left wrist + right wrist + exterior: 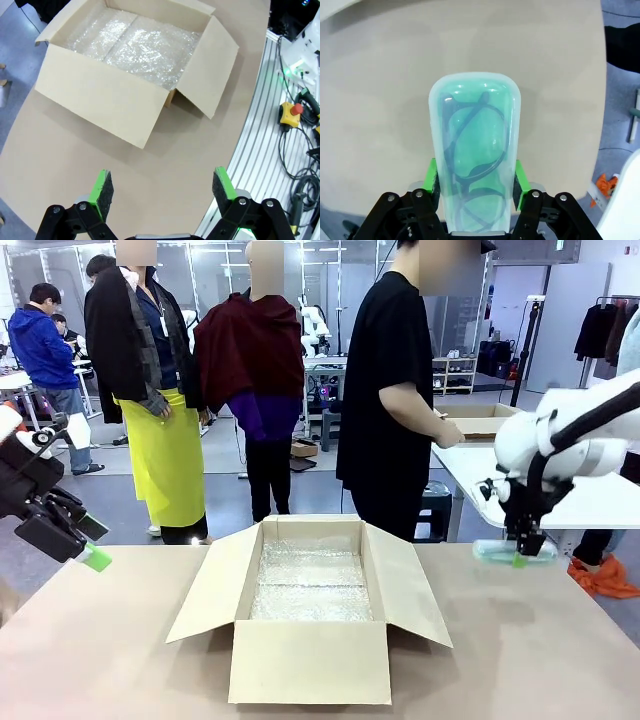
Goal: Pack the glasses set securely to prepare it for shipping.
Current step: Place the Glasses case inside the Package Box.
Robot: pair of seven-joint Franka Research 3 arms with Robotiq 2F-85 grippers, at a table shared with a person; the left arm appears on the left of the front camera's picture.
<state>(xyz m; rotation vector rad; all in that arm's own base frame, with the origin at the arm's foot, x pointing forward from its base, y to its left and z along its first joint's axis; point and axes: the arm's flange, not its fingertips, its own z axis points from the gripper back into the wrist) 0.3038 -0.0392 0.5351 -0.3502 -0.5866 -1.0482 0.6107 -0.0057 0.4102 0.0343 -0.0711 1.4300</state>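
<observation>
Right gripper (524,542) clamps the mint-green case (474,125) across its narrow sides at the table's far right, a hold suited to carrying. Left gripper (162,186) hangs at left, jaws spread and empty. The cardboard box (310,665) stands open at centre, lined with bubble wrap (310,585) — evidently as cushioning.

Left jaws spread, right jaws clamped

Brown cardboard box (310,665) stands open at mid-table (520,660), all four flaps spread. Bubble wrap (310,585) covers its floor. Behind the box, a person in black (385,390) faces a white table (465,470). Right of the box, an orange cloth (603,577) lies on the floor.
</observation>
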